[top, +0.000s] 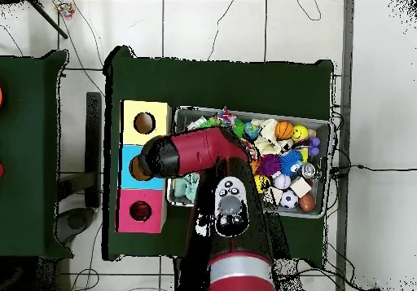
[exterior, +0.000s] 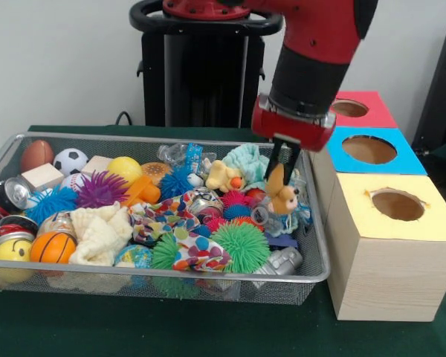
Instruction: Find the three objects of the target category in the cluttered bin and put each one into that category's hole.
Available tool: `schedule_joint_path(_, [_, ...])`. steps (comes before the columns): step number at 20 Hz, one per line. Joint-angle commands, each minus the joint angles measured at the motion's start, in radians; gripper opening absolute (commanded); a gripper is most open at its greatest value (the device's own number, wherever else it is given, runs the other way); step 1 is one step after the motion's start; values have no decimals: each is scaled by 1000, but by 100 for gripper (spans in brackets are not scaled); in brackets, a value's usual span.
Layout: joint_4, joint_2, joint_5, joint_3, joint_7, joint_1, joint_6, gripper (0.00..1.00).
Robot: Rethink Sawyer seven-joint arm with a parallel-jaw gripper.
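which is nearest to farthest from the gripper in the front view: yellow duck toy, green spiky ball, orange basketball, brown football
From the gripper:
1. Yellow duck toy, just beside it.
2. Green spiky ball, below, near the basket's front.
3. Orange basketball, front corner at picture left.
4. Brown football, far back corner.

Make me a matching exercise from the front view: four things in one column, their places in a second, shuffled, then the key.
1. brown teddy bear
2. yellow duck
3. orange basketball
4. football

A. far left corner of the basket
B. clamped in the gripper, hanging over the basket
C. near left corner
D. lying by the turquoise cloth

Pairs: 1-B, 2-D, 3-C, 4-A
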Motion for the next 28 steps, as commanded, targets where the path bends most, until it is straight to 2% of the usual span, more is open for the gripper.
schedule_joint_path(1, [264,-229,48,87,-88,-73,22,0])
schedule_joint_path(7, [351,-235,-7,80,-59,-115,-92,0])
schedule_joint_path(11, [403,-262,-20,77,-34,-96,-110,0])
schedule_joint_path(15, [427,-259,-53,28,52,2,-132,0])
schedule_joint_path(18, [452,-254,-60,-20,136,103,-173,0])
schedule_joint_path(23, [534,-257,4,-20,187,197,-230,0])
schedule_joint_path(26, [570,-225,16,-33,212,244,-300,0])
schedule_joint_path(28, [568,-196,8,-73,240,289,-353,0])
